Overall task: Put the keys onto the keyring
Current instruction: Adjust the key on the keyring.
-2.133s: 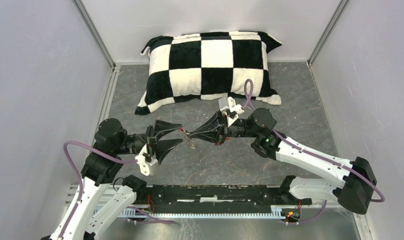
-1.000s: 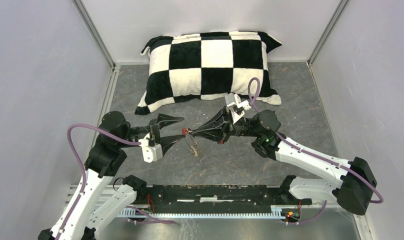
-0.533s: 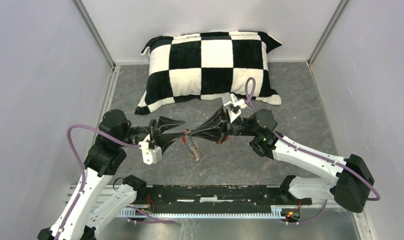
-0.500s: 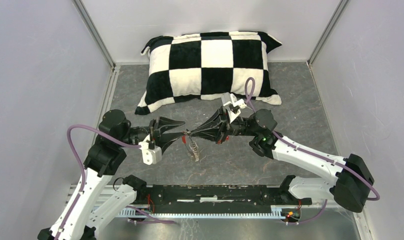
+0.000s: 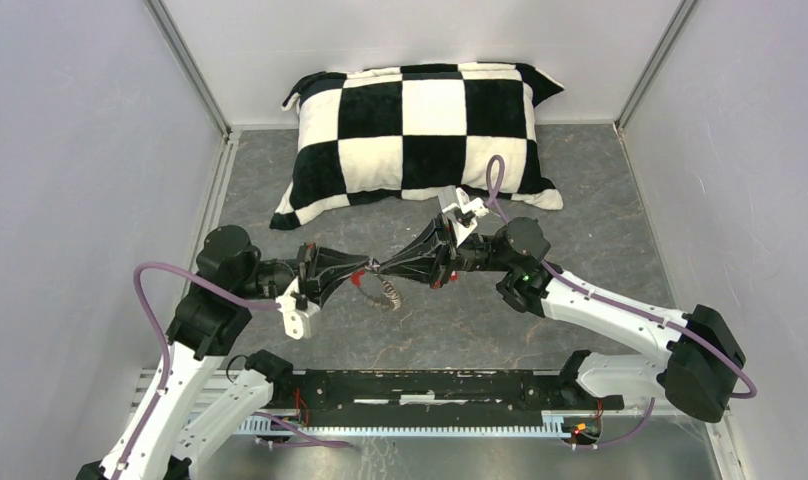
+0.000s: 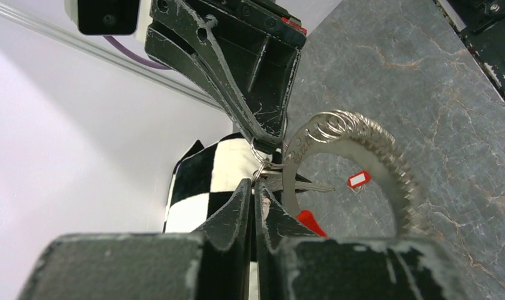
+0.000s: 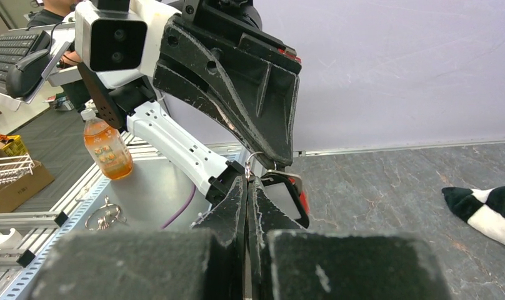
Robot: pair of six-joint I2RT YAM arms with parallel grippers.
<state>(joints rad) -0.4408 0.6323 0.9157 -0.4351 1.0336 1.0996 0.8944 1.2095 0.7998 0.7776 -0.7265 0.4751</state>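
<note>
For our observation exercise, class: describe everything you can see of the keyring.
The keyring is a thin silvery loop, metallic-looking, with coil-like turns along its outer curve and one short bright red section. It hangs in the air above the grey table, arching sideways. Its top is pinched at the tip of the shut right gripper; the left gripper meets it there, but whether it grips is unclear.

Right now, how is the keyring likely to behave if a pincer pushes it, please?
Probably stiff: the keyring hangs as a flat metal ring from the right pincer. Likely light, being a thin metal band with small rings. It may well swing or twist rather than slide.
</note>
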